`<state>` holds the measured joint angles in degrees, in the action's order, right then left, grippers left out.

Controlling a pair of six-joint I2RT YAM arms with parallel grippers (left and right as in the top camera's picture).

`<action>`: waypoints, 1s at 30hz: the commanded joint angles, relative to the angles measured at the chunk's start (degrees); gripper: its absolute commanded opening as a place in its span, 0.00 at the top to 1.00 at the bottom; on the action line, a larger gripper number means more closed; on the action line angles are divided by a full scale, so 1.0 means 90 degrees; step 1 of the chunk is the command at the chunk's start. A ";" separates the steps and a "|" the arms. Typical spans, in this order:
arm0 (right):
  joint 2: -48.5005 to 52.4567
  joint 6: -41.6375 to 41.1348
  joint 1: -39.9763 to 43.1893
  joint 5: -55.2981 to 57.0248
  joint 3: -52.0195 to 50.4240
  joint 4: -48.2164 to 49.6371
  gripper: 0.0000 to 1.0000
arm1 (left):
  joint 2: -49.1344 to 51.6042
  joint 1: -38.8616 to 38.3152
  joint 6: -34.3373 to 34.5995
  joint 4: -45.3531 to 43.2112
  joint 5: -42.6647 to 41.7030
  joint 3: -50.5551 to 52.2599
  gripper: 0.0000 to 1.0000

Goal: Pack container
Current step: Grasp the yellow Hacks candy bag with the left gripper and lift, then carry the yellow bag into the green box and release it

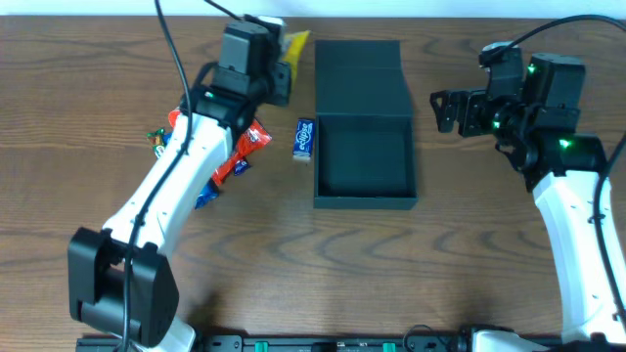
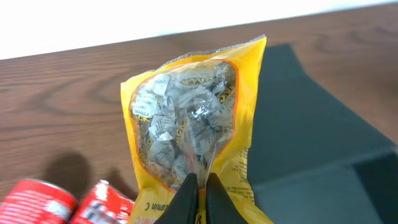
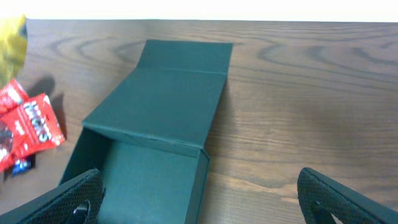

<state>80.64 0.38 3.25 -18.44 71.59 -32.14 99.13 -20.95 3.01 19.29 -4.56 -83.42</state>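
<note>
container (image 1: 364, 161): set centrally on bench (image 1: 479, 284), lid (image 1: 360, 64) laid open — judged light, stiff card, best taken by a wall | left tool (image 2: 202, 186): pinched on yellow candy bag (image 2: 193, 112) | right tool (image 1: 445, 110): spread

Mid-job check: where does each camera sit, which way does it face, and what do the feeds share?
Overhead: fixed above the table, looking straight down at the open container; left arm and right arm show.
Left wrist: on the left claw, facing the table's far edge; its shut fingers pinch a yellow bag.
Right wrist: on the right claw, facing across the table onto the container; its open fingers frame the bottom corners.
Shared: both wrist views show the container and red packs.
</note>
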 commanded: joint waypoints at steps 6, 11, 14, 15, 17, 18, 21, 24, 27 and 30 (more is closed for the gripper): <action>0.0002 -0.1090 0.0758 0.0571 -0.0002 0.0049 0.01 | -0.0104 -0.1294 0.1127 0.0362 0.0284 -0.0134 0.94; -0.0007 -0.1134 0.1231 0.0568 -0.0002 0.0090 0.01 | 0.0046 -0.2174 0.2038 0.0408 0.2096 -0.0129 0.94; -0.0007 -0.1134 0.1362 0.0568 -0.0002 0.0138 0.01 | 0.0231 -0.2616 0.2263 0.0415 0.2567 -0.0129 0.94; -0.0007 -0.1132 0.1394 0.0568 -0.0002 0.0148 0.01 | 0.0318 -0.2754 0.2263 0.0415 0.2659 -0.0129 0.94; -0.0007 -0.1132 0.1447 0.0568 -0.0002 0.0143 0.01 | 0.0539 -0.3060 0.2259 0.0442 0.2968 -0.0129 0.94; -0.0007 -0.1132 0.1472 0.0568 -0.0002 0.0119 0.01 | 0.0673 -0.3228 0.2261 0.0498 0.3225 -0.0131 0.94; -0.0007 -0.1105 0.1477 0.0568 -0.0002 0.0044 0.01 | 0.0869 -0.3466 0.2263 0.0627 0.3711 -0.0131 0.94; -0.0007 -0.1107 0.1477 0.0566 -0.0005 -0.0049 0.01 | 0.0971 -0.3541 0.2290 0.0877 0.3791 -0.0131 0.94; -0.0007 -0.1110 0.1477 0.0542 -0.0002 -0.0112 0.01 | 0.1013 -0.3541 0.2623 0.1239 0.3791 -0.0129 0.94; -0.0007 -0.1110 0.1474 0.0491 -0.0005 -0.0194 0.01 | 0.1035 -0.3548 0.2907 0.1479 0.3786 -0.0117 0.94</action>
<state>80.64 -8.80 16.05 -13.52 71.59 -33.43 108.25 -52.93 25.54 31.88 26.76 -83.40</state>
